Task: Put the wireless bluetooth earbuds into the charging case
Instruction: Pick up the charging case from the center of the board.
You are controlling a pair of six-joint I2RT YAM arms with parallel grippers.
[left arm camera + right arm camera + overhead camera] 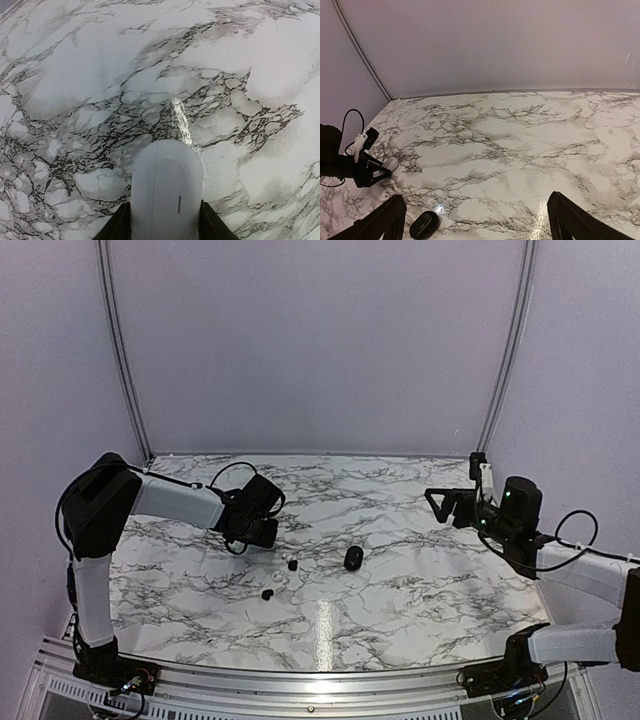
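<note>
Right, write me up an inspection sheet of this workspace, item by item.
Surface: marble-patterned table, with a glare streak near the front.
Job's things: one earbud and a second earbud lie loose on the table. The black charging case lies to their right, apart from both, and looks closed.
Also: closed white earbud charging case on the table.
Grippers: left gripper is low, jaws close on either side of the white case, contact uncertain. Right gripper is open, empty, and held above the table's right side.
Cables: black cable loop at the left arm, another cable at the right arm.
Surroundings: plain pale walls, metal uprights at the back.
</note>
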